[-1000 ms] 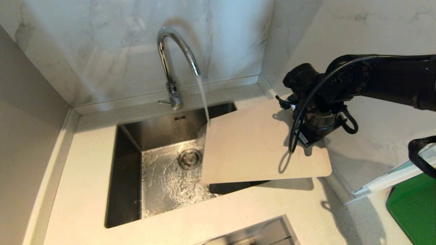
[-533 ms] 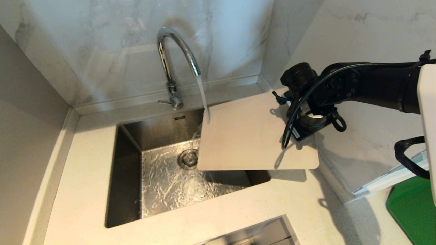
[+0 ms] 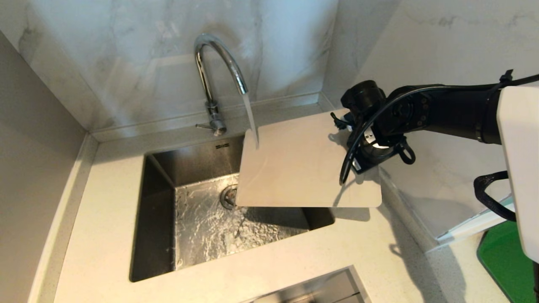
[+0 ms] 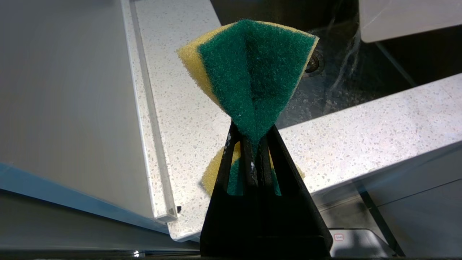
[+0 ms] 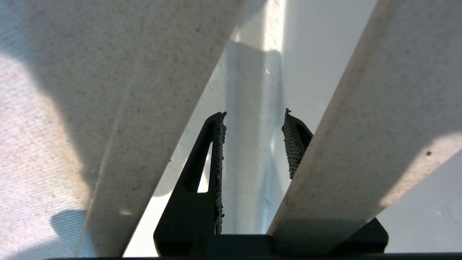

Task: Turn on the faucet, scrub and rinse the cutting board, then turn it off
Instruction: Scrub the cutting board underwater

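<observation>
The chrome faucet (image 3: 210,71) is running, and its stream lands on the far left corner of the cutting board (image 3: 294,168). The beige board hangs tilted over the right half of the sink (image 3: 160,219). My right gripper (image 5: 252,115) is at the board's right end with both fingers poked through its handle slot. The jaws stand apart with nothing between the pads, and the slot's rim (image 5: 379,108) lies across one finger. My left gripper (image 4: 251,130) is held high by the counter's front edge, shut on a green and yellow sponge (image 4: 249,68).
The faucet's thin lever (image 3: 204,126) sticks out to the left at its base. Marble walls close in behind and to the right of the sink. A dark green flat thing (image 3: 505,256) lies at the far right. A second steel basin (image 3: 311,290) sits at the counter's front.
My right gripper has carried the cutting board left and a little down, toward the faucet. The water fell past the board's left edge before and now strikes its corner.
</observation>
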